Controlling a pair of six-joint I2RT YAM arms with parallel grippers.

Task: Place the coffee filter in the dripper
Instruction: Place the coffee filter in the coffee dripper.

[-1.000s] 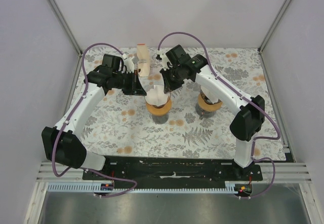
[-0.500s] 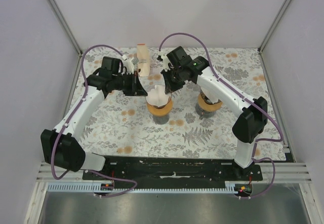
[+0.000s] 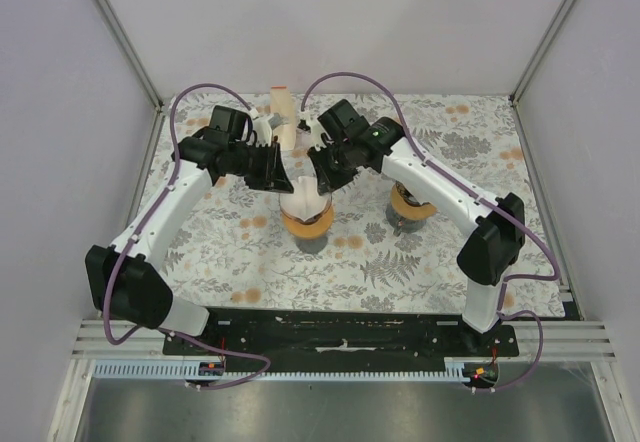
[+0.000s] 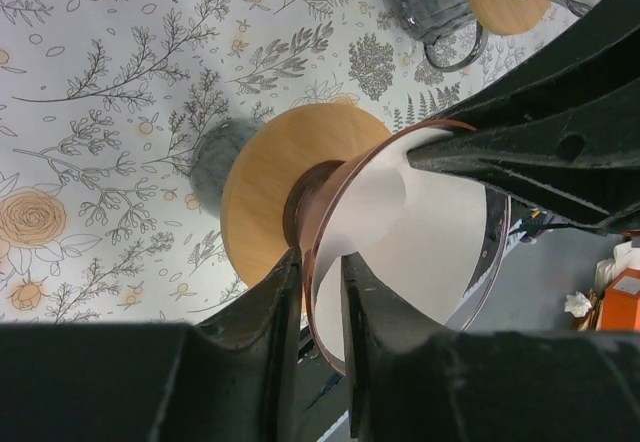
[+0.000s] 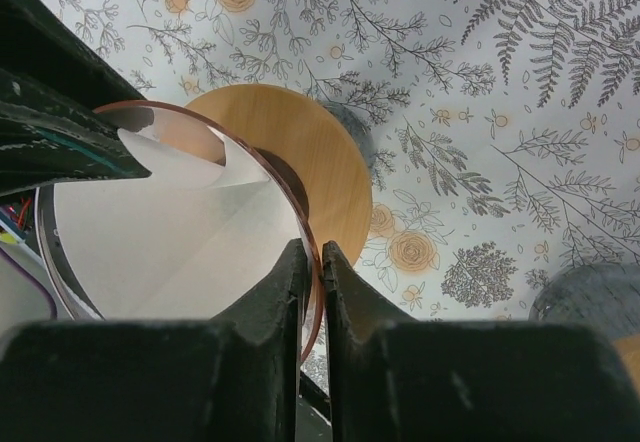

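Observation:
The dripper (image 3: 306,214) is a clear cone with a copper rim and a wooden collar (image 4: 262,177), standing at mid-table. The white coffee filter (image 3: 302,200) lies inside the cone (image 4: 425,247) (image 5: 170,232). My left gripper (image 3: 281,175) straddles the cone's left rim (image 4: 320,262), one finger inside and one outside, open a little with a gap showing. From the other side my right gripper (image 3: 322,175) straddles the right rim (image 5: 313,254), open only a crack around the rim. Each wrist view shows the other gripper's black fingers on the far rim.
A second dripper with a wooden collar (image 3: 411,205) stands on a grey mug (image 4: 432,17) to the right. A small orange-and-white carton (image 3: 284,118) stands at the back of the flowered table cloth (image 3: 200,252).
Both pairs of jaws have loosened from a shut grip on the rim. My right arm and the dripper have shifted slightly to the left and towards the near edge.

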